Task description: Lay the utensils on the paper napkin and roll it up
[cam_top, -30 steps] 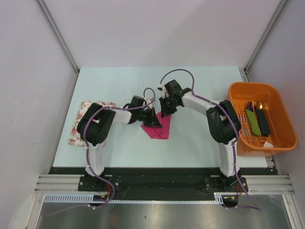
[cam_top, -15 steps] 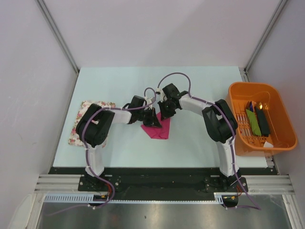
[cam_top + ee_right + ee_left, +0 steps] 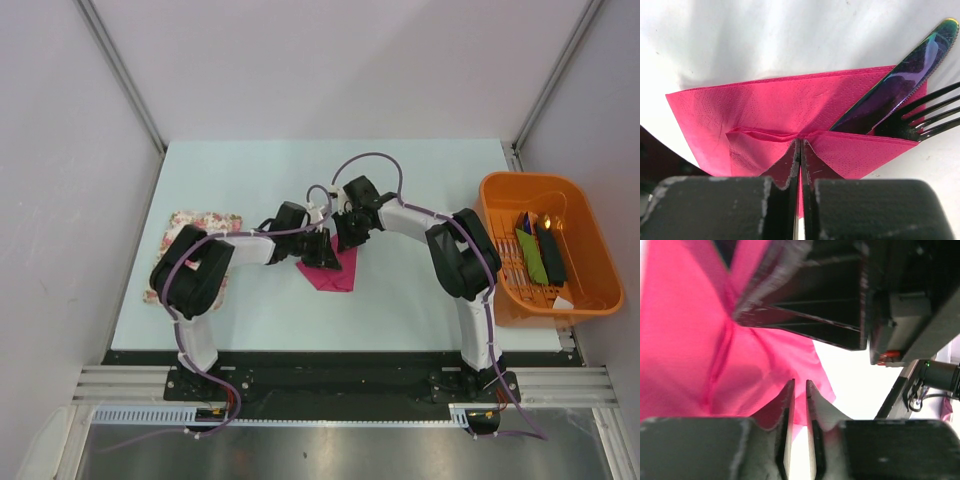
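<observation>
Rolling step, by my reading. The thin magenta-pink paper napkin (image 3: 755, 107) is folded over the utensils, an iridescent purple-blue metal knife (image 3: 895, 82) and a dark metal fork (image 3: 932, 112). Their ends poke out of one open corner of the fold. From above, the bundle lies on the pale mint tabletop (image 3: 420, 175), well to the left of the orange plastic tub (image 3: 493, 195).

- Right gripper (image 3: 800, 147): fingers closed tight, pinching a raised crease in the napkin's upper layer.
- Left gripper (image 3: 800, 388): fingers parted by a thin slit and nothing visibly between them, with pink paper just beyond the tips.
- Both heads crowd the side of the bundle away from the arm bases. The right one fills much of the left wrist view, so they are very near each other.

Doing it well: hold the pinch low and turn the crease over the cutlery in one even sweep. The paper is thin, so a hard tug would likely tear it or let the knife slide out of the open corner. The left side needs a real hold on paper before it can help.

Room: bare tabletop shows between the bundle and the tub, and on the far side too — space to roll. The rectangular floral-print cloth mat (image 3: 205, 219) sits farther from the tub, partly under the left arm.
</observation>
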